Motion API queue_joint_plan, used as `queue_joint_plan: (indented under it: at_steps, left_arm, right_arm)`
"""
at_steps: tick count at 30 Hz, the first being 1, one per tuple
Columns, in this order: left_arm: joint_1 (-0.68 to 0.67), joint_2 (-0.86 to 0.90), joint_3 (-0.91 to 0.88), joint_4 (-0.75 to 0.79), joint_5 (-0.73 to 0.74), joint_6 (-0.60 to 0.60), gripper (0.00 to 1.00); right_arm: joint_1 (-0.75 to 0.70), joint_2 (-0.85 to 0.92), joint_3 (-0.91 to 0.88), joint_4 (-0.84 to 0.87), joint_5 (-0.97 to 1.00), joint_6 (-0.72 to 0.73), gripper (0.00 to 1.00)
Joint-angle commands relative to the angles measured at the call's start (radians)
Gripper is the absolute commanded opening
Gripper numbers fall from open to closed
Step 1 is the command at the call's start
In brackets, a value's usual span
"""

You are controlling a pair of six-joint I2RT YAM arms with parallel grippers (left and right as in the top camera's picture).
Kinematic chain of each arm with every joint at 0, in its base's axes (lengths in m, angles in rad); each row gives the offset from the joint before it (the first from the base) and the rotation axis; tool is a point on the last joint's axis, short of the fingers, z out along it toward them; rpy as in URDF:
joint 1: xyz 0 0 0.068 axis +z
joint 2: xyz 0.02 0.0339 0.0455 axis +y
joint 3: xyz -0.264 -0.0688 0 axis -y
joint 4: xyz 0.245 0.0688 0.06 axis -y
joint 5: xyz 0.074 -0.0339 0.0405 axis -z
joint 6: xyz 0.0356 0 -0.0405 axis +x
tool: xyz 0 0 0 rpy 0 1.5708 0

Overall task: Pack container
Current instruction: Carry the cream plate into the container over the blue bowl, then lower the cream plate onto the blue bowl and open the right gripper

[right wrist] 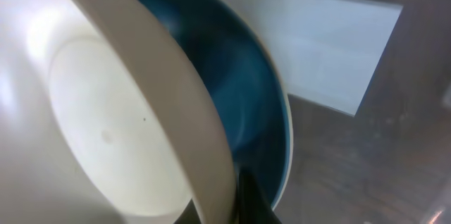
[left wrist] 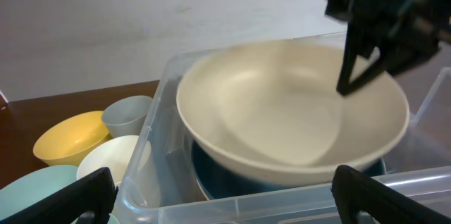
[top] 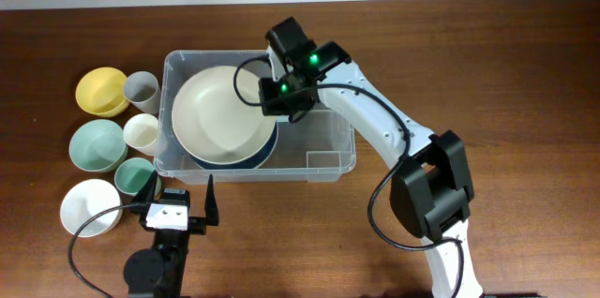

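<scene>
Wood tbl (top: 487, 45), 1 container (top: 328, 162), 2 plates (top: 220, 115), 6 bowls (top: 101, 90)

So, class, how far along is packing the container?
Done: a blue dish lies in the container. In hand: the right tool grips the cream bowl by its rim over that dish. Left: yellow bowl, grey cup, white bowl, white cup, teal bowl, teal cup outside; left tool is open.

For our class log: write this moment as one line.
right fingers shut on cream bowl | bowl over blue dish in bin | left fingers open
</scene>
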Motion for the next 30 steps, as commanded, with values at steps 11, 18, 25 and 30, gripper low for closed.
queue_joint_plan:
  at_steps: [11, 18, 25, 30]
  left_arm:
    - [0.005, -0.008, -0.002, -0.008, 0.0, 0.013, 1.0]
    - [0.005, -0.008, -0.002, -0.008, 0.0, 0.013, 1.0]
    - [0.005, -0.008, -0.002, -0.008, 0.0, 0.013, 1.0]
    - [0.005, -0.008, -0.002, -0.008, 0.0, 0.013, 1.0]
  right_arm:
    - [0.01, 0.009, -0.043, 0.018, -0.053, 0.029, 0.11]
    - [0.009, 0.01, -0.043, 0.021, -0.096, 0.029, 0.07]
    - [0.009, 0.01, -0.043, 0.021, -0.103, 0.029, 0.2]
    - [0.009, 0.01, -0.043, 0.02, -0.119, 0.028, 0.6]
